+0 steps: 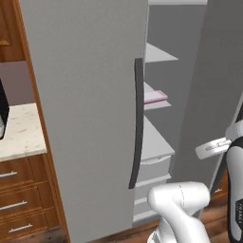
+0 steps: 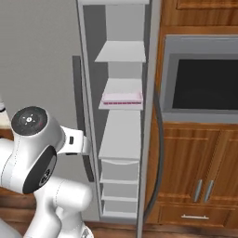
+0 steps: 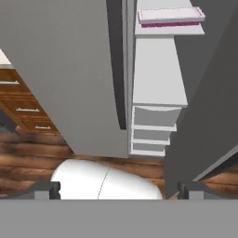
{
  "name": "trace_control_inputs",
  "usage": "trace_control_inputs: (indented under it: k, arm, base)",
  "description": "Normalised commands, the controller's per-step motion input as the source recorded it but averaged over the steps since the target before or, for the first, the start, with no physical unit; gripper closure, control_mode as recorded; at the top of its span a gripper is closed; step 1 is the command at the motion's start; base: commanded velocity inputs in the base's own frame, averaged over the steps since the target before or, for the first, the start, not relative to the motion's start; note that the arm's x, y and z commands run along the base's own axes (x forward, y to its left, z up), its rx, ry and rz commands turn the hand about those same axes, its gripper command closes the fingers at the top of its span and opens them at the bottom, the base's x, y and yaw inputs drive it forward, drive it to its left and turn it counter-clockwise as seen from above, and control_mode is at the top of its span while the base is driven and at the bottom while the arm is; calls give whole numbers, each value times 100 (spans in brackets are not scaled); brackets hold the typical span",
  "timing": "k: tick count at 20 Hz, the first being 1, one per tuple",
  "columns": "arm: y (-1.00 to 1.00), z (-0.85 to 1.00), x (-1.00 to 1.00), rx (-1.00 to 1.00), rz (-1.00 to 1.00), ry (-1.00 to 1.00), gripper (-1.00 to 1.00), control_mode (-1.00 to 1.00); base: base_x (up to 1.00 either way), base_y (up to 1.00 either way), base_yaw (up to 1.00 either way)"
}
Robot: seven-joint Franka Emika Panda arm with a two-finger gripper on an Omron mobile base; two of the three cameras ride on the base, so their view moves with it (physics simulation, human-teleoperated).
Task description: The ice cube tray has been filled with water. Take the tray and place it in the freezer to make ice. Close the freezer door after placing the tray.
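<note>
Ice cube tray (image 2: pixel 122 98): you see it lying flat on a white shelf (image 2: pixel 122 103) inside the freezer (image 2: pixel 122 139), the 2nd shelf from the top in the right base view. In the left base view the door of the wider compartment hides all but its pink-edged end. In the hand view it sits at the top edge, magenta side showing.

Freezer: you are looking into the open narrow compartment, with white shelves above and drawers (image 2: pixel 120 171) below. Its top is cut off in the hand view.

Freezer door (image 2: pixel 149 116): it stands open. In the right base view you see it nearly edge-on, so its front panel cannot be made out; its dark curved handle (image 2: pixel 158 153) shows against the wooden cabinets (image 2: pixel 195 172).

Wider door (image 1: pixel 85 109): shut, beside the freezer, with its own dark handle (image 1: pixel 136 123).

Gripper (image 3: pixel 119 189): its 2 finger tips stand far apart at the bottom of the hand view, spread wide with nothing between them. It hangs well apart from the tray, low in front of the fridge over the wood floor (image 3: pixel 42 153).

Arm: in the left base view its far part is cut off at the right edge.
</note>
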Motion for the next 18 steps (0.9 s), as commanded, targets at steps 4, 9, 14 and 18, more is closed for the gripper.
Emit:
trace_control_inputs:
  k: [4, 9, 14, 18]
  arm:
    - [0, 0, 0, 0, 0, 0, -100, 100]
    - [0, 0, 0, 0, 0, 0, -100, 100]
    - [0, 0, 0, 0, 0, 0, -100, 100]
    - [0, 0, 0, 0, 0, 0, -100, 100]
  base:
    - [-23, -41, 10]
    - [-22, -40, 8]
    - [-28, -14, 5]
    - [-57, 0, 1]
